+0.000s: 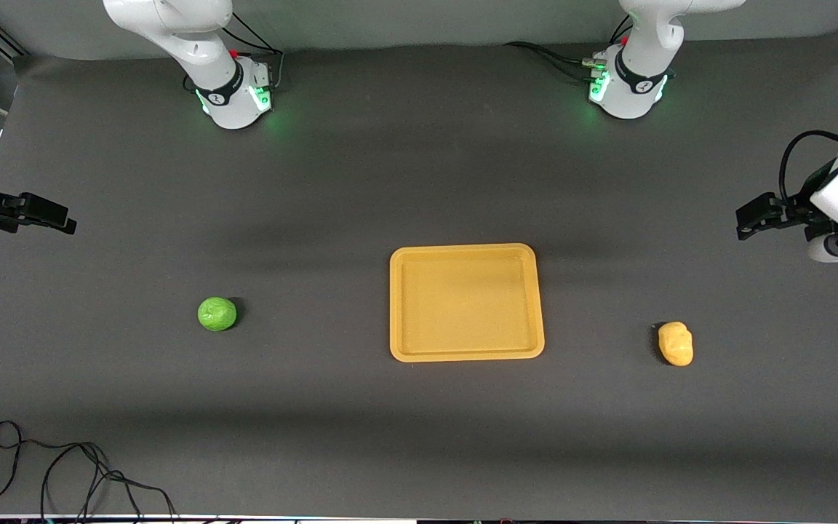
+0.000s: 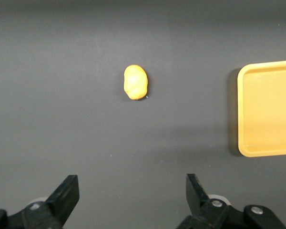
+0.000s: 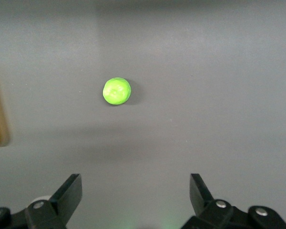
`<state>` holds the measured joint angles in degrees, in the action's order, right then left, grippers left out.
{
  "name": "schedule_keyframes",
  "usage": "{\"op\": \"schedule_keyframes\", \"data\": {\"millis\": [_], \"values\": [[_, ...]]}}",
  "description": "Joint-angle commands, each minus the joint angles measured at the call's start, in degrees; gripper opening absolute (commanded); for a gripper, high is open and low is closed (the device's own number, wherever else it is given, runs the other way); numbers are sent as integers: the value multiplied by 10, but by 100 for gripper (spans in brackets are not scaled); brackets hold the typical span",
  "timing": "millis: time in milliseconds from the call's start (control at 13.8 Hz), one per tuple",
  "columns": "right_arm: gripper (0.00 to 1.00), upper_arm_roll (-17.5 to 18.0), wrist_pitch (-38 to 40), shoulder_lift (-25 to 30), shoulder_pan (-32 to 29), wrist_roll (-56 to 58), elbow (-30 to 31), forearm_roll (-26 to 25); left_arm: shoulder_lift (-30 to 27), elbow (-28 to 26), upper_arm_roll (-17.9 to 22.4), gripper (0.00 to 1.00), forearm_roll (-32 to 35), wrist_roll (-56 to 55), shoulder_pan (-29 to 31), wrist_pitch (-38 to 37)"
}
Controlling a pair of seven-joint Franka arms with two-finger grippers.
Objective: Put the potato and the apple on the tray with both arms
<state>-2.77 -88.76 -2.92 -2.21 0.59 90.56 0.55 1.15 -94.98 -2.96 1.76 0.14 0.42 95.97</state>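
Lying apart from the empty tray (image 1: 466, 354), potato (image 1: 676, 343) and apple (image 1: 217, 314) are being overlooked by the wide-spread left gripper (image 2: 131, 200) and right gripper (image 3: 136, 198).

The tray (image 1: 466, 354) lies flat near the middle of the table (image 1: 390, 182), with the apple (image 1: 217, 314) well apart from it toward the right arm's end and the potato (image 1: 675, 343) well apart from it toward the left arm's end, both resting directly on the table surface. The potato sits slightly nearer the front camera than the apple. The right gripper (image 1: 62, 220) hangs over the right arm's end of the table and the left gripper (image 1: 743, 220) over the left arm's end, each with jaws spread and nothing between them, and a loose cable (image 1: 62, 473) lies on the table at the edge nearest the front camera, toward the right arm's end.
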Motion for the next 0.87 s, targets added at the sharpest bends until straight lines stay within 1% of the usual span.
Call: {"op": "schedule_keyframes", "data": {"millis": [0,144,289,794], "values": [[100,3,5,5,-2,-3,-4,-9,-34,-29,2,100,8,-5,1,-14],[100,3,7,5,-2,-3,-3,-10,-35,-28,2,100,8,-5,1,-21],[100,3,10,5,-2,-5,-3,-9,-31,-26,2,100,8,-5,1,-10],[100,4,10,6,2,-9,1,-10,-18,-23,2,100,8,-4,-1,-4]]}}
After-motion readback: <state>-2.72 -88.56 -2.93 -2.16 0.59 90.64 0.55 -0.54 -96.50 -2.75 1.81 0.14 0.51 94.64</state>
